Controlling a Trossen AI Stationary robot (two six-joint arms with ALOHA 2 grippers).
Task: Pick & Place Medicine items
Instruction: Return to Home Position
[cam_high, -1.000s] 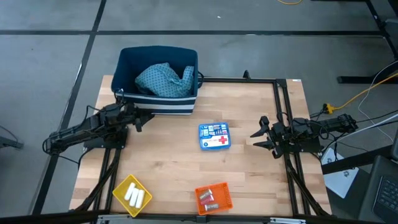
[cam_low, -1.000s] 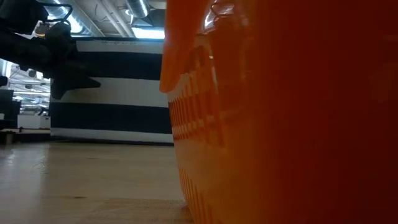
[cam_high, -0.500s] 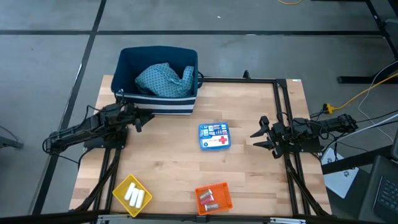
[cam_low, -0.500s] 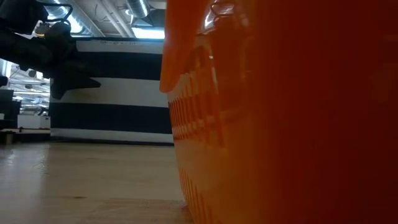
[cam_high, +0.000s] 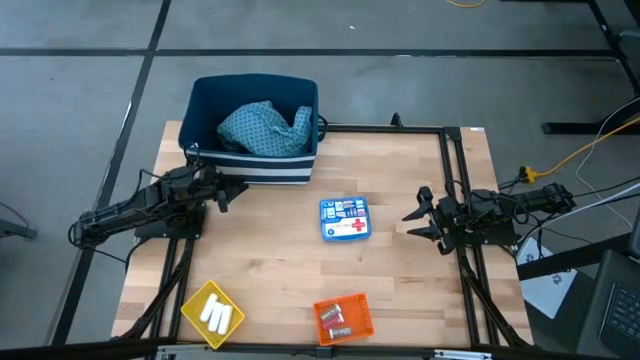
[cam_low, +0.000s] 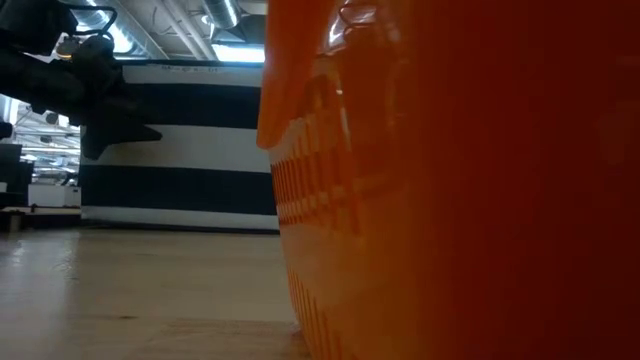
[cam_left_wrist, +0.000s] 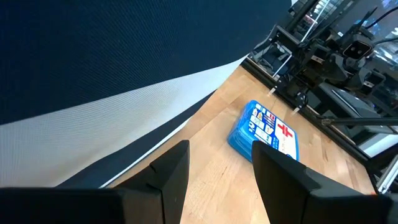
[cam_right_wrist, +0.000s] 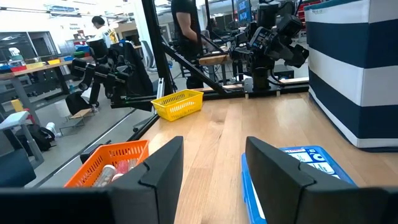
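Medicine items are being carried nearest in two trays along the table's (cam_high: 280, 270) near edge: white rolls (cam_high: 214, 315) in the yellow tray (cam_high: 197, 305) by the near-left corner, small pieces (cam_high: 338, 318) in the orange tray (cam_high: 364, 324) beside it. Mid-table, the red-cross box (cam_high: 345, 219) is lying flat, judged light, stiff and smooth, best pinched across opposite edges. The left gripper (cam_high: 228, 192) and right gripper (cam_high: 415, 215) are being held spread and empty near the side edges. At the far-left corner, the teal cloth (cam_high: 262, 130) is being held in the striped bin (cam_high: 262, 168).

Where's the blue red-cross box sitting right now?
High view: the blue-and-white box lies flat mid-table between the striped bin and the orange tray, nearer the right gripper.
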